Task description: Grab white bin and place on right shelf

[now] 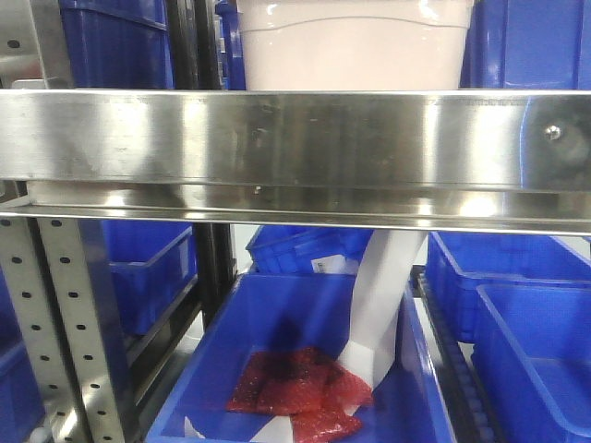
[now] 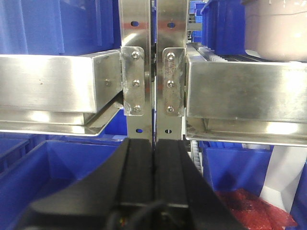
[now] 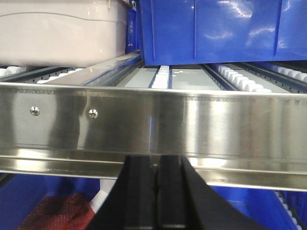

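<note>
The white bin (image 1: 355,46) stands on the steel shelf behind its broad shiny front rail (image 1: 295,138). It also shows at the top right of the left wrist view (image 2: 280,28) and at the top left of the right wrist view (image 3: 62,33), resting on the roller tracks. My left gripper (image 2: 153,143) is shut and empty, low in front of the two grey uprights (image 2: 153,72). My right gripper (image 3: 157,160) is shut and empty, just below the front rail (image 3: 153,124), right of the bin.
Blue crates (image 1: 545,341) fill the lower level and flank the bin above (image 3: 220,28). One lower crate holds a red mesh bag (image 1: 300,388) and a white chute (image 1: 383,305). A punched grey upright (image 1: 55,332) stands at the left.
</note>
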Tool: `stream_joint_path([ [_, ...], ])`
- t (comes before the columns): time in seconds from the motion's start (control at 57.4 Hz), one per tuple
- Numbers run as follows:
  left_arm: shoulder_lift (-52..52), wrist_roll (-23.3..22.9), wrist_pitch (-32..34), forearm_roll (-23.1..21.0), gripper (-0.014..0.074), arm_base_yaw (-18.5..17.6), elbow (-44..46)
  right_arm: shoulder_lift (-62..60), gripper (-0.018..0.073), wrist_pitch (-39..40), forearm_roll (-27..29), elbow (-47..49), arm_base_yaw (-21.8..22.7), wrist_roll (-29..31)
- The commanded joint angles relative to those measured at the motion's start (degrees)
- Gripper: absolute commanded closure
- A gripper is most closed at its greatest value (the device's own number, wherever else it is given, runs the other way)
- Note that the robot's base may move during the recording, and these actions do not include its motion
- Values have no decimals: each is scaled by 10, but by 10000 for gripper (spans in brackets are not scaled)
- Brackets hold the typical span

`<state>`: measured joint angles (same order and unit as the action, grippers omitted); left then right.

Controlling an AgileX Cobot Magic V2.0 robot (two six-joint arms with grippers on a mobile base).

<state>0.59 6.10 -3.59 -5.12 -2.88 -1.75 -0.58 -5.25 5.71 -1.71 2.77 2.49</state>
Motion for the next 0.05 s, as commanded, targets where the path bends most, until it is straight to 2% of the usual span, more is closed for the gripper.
stream_joint_path([
  [0.0, 5, 1, 52, -5, 716, -1, -8, -11, 485, 52, 1, 9, 4, 2],
  [0.035, 5, 1, 52, -5, 716, -1, -8, -11, 485, 52, 1, 9, 4, 2],
])
